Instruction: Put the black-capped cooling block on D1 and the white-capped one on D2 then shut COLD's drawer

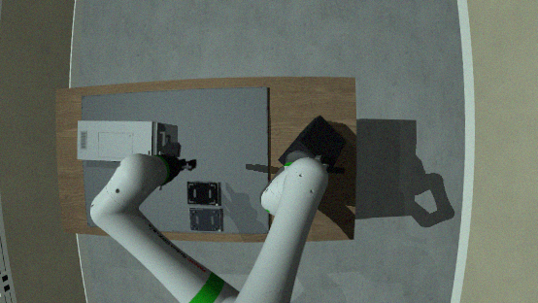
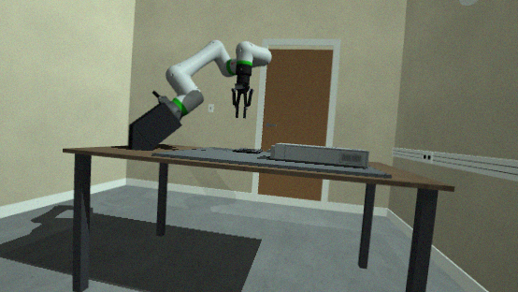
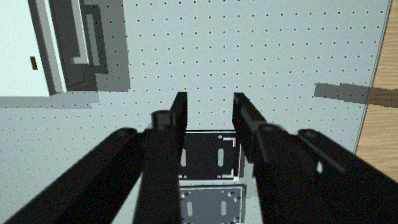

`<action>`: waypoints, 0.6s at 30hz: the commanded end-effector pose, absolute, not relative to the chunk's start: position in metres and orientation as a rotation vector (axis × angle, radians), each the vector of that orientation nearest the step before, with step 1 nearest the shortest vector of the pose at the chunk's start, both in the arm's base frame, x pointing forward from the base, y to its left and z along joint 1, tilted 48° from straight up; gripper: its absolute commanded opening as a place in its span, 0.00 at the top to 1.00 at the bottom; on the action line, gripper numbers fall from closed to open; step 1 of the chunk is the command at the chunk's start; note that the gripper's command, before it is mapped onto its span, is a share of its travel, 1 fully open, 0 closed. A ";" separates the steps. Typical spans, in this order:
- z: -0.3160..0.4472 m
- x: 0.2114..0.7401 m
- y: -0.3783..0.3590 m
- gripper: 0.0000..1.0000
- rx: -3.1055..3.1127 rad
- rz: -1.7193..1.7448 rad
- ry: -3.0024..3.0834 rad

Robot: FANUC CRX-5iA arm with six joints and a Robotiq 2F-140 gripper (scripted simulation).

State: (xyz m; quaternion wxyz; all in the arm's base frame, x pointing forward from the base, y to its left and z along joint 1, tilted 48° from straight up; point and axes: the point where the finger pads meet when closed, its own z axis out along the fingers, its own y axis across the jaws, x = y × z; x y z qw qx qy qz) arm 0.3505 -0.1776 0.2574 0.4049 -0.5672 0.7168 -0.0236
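The cooler COLD (image 1: pixel 116 130) (image 2: pixel 318 154) (image 3: pixel 17 30) is a pale box at the left of the deck. Its front, with a light handle bar (image 3: pixel 79 31), faces the deck's middle. The drawer looks shut or nearly so; a small gap cannot be ruled out. No cooling block or tube shows. A small amber-brown mark (image 3: pixel 34 63), perhaps the lamp, looks dark. Slot D1 (image 1: pixel 204 193) (image 3: pixel 202 161) is a black plate with pale corner locators; slot D2 (image 1: pixel 206 219) (image 3: pixel 206 206) is a greyer plate beyond it. Both look bare. My gripper (image 1: pixel 192 164) (image 2: pixel 240 116) (image 3: pixel 210 107) is partly open, empty, pointing down high above the deck.
The perforated grey deck (image 1: pixel 228 117) (image 2: pixel 201 159) (image 3: pixel 280 45) lies on the wooden table (image 1: pixel 311 97) (image 2: pixel 107 152) (image 3: pixel 385 135). The black arm base (image 1: pixel 322 136) (image 2: pixel 151 128) stands at the table's other end. The arm hides part of the deck in the top view.
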 end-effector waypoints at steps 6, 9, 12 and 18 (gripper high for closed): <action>0.256 0.373 -0.187 0.66 -1.432 -0.061 1.810; 0.255 0.384 -0.192 0.66 -1.432 -0.061 1.810; 0.254 0.395 -0.196 0.66 -1.432 -0.061 1.810; 0.252 0.410 -0.202 0.66 -1.432 -0.061 1.810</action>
